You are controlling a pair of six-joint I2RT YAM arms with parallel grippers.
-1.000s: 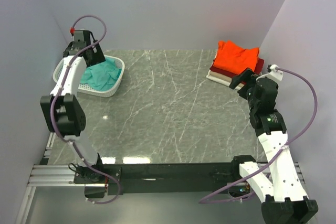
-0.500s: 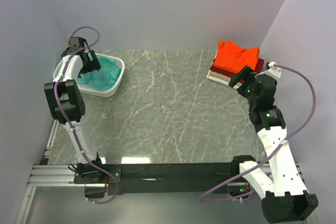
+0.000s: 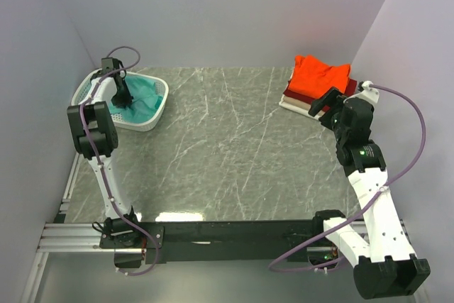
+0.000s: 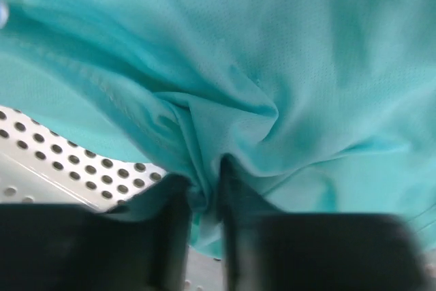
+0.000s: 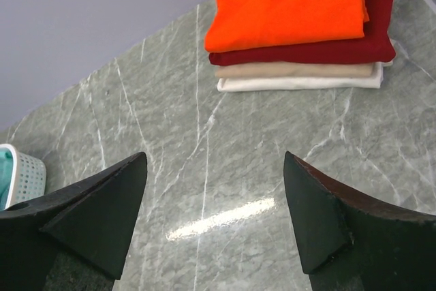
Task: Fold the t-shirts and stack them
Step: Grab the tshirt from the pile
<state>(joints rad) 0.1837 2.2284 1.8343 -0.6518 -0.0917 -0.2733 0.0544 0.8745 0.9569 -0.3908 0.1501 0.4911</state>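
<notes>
Left gripper (image 4: 203,192) dropped into basket (image 3: 153,114), pinching crumpled teal t-shirt (image 4: 286,66); right gripper (image 5: 214,168) gapes empty.

Lit brightly and evenly from above, with soft white glare on the table (image 3: 234,140) at lower centre and close-up blur over the teal t-shirt (image 4: 286,52).

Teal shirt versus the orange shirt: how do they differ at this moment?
The teal shirt is crumpled; the orange shirt is folded flat. The teal shirt lies in the white basket, far left; the orange shirt lies on the dark red shirt, far right. The left gripper pinches a fold of the teal shirt; the open right gripper hangs short of the orange shirt, touching nothing. Both are plain cloth.
</notes>
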